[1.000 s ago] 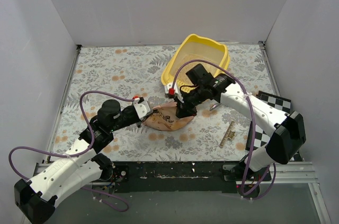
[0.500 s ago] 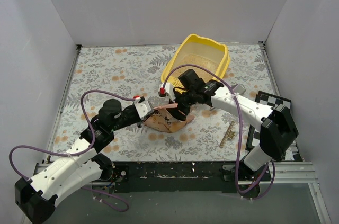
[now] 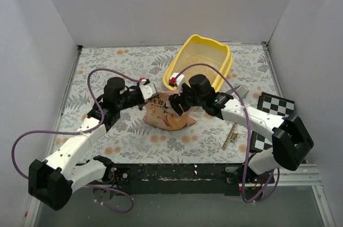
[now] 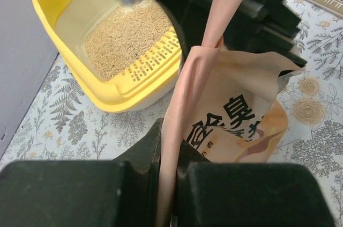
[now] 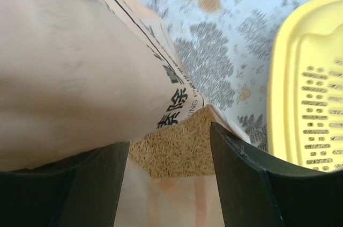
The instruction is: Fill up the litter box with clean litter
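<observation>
The left pincer (image 4: 169,154) pinches the edge of the pink bag (image 4: 241,111). The right pincer (image 5: 170,142) is spread wide at its mouth (clean litter (image 5: 177,158) shows inside). The litter box (image 4: 115,101) sits at one o'clock.

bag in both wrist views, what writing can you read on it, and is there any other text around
"臭": large black character on the bag, left wrist view; the character beside it is cut off by a fold.
"除": black, on the bag in the right wrist view; the small Latin line is partly readable: "ING P".
Ruler-like strip: markings too small to read.
</observation>
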`<state>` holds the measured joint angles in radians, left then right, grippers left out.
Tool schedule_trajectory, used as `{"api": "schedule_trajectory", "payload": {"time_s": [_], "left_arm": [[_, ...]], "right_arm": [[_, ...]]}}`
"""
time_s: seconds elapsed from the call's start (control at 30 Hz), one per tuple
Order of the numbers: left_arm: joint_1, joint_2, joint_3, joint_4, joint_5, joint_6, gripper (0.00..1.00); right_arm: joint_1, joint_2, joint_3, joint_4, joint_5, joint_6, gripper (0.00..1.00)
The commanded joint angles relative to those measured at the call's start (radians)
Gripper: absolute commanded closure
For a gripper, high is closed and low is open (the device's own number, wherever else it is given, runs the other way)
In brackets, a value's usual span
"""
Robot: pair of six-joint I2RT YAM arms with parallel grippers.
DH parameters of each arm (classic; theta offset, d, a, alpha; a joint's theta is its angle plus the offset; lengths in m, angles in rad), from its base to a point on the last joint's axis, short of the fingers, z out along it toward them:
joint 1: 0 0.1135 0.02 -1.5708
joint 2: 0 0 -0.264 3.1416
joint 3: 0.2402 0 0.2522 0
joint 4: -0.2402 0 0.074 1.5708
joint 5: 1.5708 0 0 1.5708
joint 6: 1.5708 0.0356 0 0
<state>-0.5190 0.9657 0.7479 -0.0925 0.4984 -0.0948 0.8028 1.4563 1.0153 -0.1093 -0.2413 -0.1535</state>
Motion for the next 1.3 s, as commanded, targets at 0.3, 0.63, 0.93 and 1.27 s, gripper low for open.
{"api": "schedule_trajectory", "payload": {"time_s": [0.3, 0.63, 0.93, 1.27], "left_arm": [[0.235, 0.130, 0.312, -0.049, 0.124, 0.148, 1.00], [0.234, -0.022, 0.053, 0.114, 0.210, -0.045, 1.00], [0.229, -0.137, -0.154, 0.211, 0.160, -0.149, 1.00], [0.205, -0.117, -0.150, 0.235, 0.167, -0.178, 0.88]], "right_arm": [[0.070, 0.067, 0.043, 0.183, 0.166, 0.247, 0.30], [0.067, 0.021, 0.114, 0.079, 0.186, 0.230, 0.30], [0.047, -0.143, 0.241, -0.216, 0.378, 0.276, 0.28], [-0.020, -0.343, 0.161, -0.420, 0.620, 0.383, 0.08]]}}
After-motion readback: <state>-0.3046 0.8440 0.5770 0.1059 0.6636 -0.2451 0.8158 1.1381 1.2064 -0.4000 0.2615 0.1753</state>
